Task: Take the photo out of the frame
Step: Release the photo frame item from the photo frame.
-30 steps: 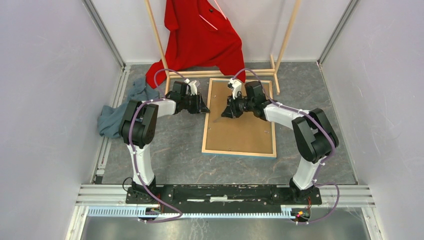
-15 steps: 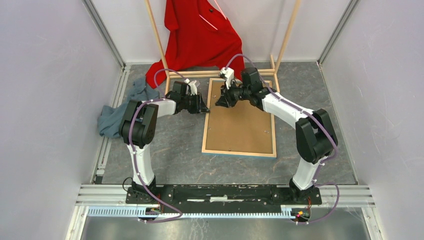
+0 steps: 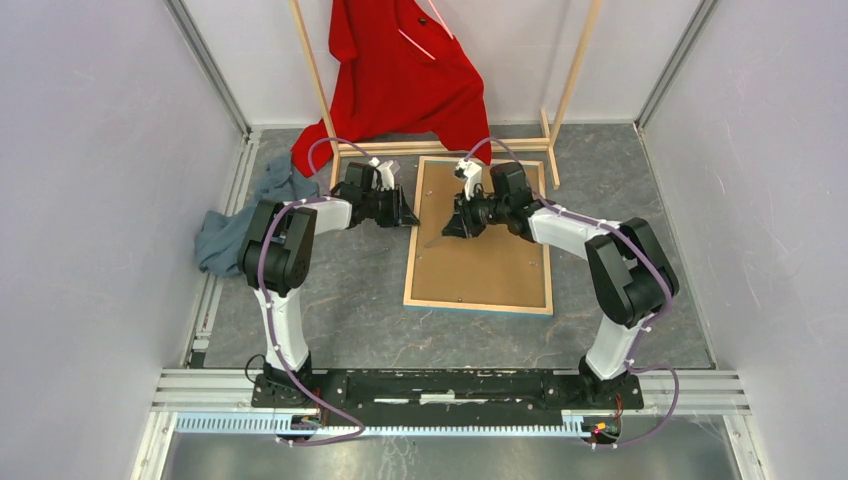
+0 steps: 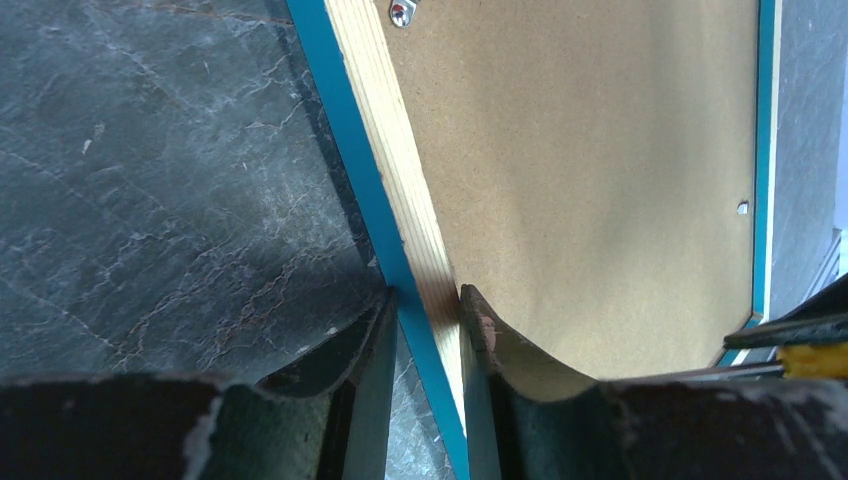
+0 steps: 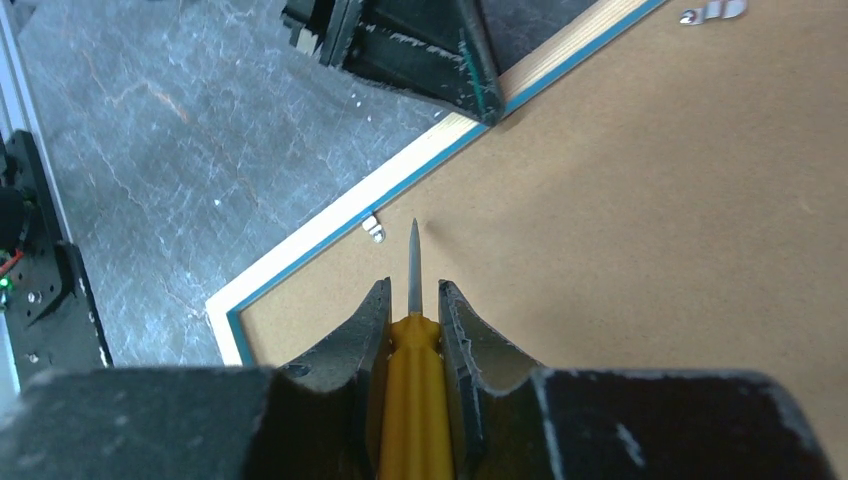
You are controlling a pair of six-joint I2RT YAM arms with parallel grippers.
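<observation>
**Frame face down, both grippers engaged**

The frame (image 3: 480,304) is lying face down in the middle of the table (image 3: 340,290), its long sides running near to far. Its far end is sitting just beside the foot of the rack (image 3: 440,147). The brown board (image 3: 480,255) is facing up and filling the opening, so the photo is hidden from me in every view.

I am holding the left gripper (image 4: 428,300) clamped across the frame's left rail, toward its far end. One finger is pressing the blue outer side and the other is sitting over the board's edge.

The right gripper (image 5: 413,295) is closed on the yellow handle of a screwdriver (image 5: 411,360) and is hanging over the far part of the board. The blade is pointing left toward a small metal tab (image 5: 373,228) on the left rail. Its tip is lying just beside the tab and apart from it. I cannot tell whether it is touching the board.

A red garment (image 3: 405,75) is hanging on the rack, and a grey cloth (image 3: 235,225) is lying at the table's left edge.
</observation>
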